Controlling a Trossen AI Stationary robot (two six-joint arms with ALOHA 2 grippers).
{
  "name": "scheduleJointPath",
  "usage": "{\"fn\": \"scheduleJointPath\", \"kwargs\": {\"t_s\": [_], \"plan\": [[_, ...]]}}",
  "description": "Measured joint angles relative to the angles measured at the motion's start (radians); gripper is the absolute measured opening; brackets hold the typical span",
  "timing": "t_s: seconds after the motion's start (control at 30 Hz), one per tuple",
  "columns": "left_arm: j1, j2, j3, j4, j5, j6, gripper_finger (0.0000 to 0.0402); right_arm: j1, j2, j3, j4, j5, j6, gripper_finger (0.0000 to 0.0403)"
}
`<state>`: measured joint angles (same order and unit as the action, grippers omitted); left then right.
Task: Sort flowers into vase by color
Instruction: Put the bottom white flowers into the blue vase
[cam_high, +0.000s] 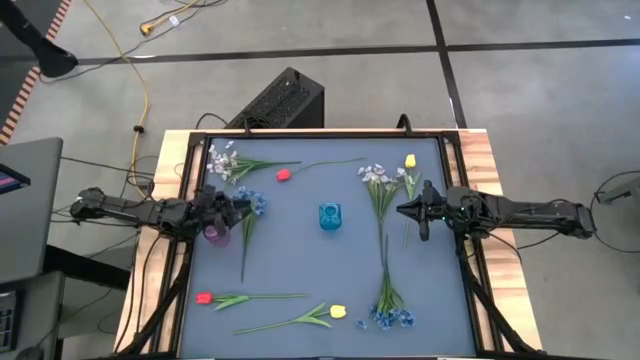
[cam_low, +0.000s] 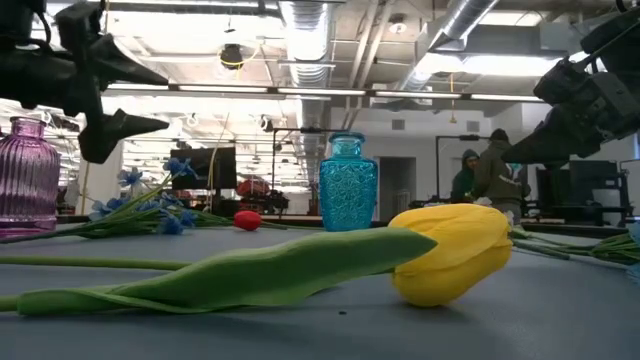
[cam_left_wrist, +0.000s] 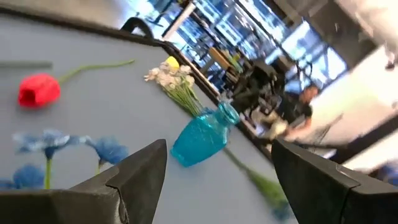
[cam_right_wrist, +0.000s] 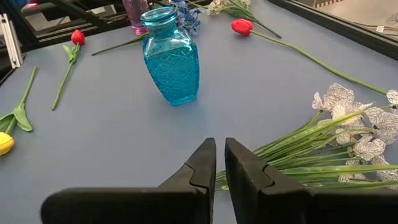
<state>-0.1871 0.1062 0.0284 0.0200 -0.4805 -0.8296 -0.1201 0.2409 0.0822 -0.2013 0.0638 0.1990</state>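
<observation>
- While both my arms hang over the grey table (cam_high: 300, 245), it spreads between them, the left arm reaching in from its left edge and the right arm from its right edge.
- My left gripper (cam_high: 240, 207) hovers above the purple vase (cam_high: 216, 235) and a blue spray (cam_high: 250, 205) at the table's left side; its jaws stand wide apart and hold nothing.
- My right gripper (cam_right_wrist: 219, 163) hovers just beside the white spray (cam_right_wrist: 348, 134) at the table's right side; its jaws are nearly shut, only a thin gap between them, and they hold nothing.
- A blue vase (cam_high: 331, 216) stands upright near the table's middle, between my two grippers, with no stems in it.
- A second white spray (cam_high: 222, 160) lies at the far left corner.
- A second blue spray (cam_high: 392, 316) lies at the near right, its stem running up toward the white spray.
- One yellow tulip (cam_high: 337, 312) lies near the front edge, one yellow tulip (cam_high: 410, 162) at the far right.
- One red tulip (cam_high: 204, 298) lies at the near left, another red tulip (cam_high: 283, 175) beside the far white spray.
</observation>
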Motion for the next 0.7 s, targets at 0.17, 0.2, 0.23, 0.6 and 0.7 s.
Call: {"fn": "scheduleJointPath", "kwargs": {"t_s": [0.17,0.2,0.23,0.6,0.7], "plan": [[0.0,0.0,0.0,0.0,-0.003,-0.132,0.0279,0.0,0.0,-0.001,0.014,0.0,-0.021,0.0064],[0.0,0.0,0.0,0.0,-0.003,-0.145,0.0279,0.0,0.0,-0.002,0.015,0.0,-0.021,0.0064],[0.0,0.0,0.0,0.0,-0.003,-0.155,0.0279,0.0,0.0,-0.002,0.016,0.0,-0.021,0.0064],[0.008,-0.002,-0.003,0.088,0.007,0.034,0.0279,0.001,0.0,-0.003,0.191,-0.014,-0.023,0.0064],[0.026,-0.002,-0.001,0.146,0.012,0.125,0.0279,0.002,0.001,-0.002,0.306,-0.014,-0.024,0.0064]]}}
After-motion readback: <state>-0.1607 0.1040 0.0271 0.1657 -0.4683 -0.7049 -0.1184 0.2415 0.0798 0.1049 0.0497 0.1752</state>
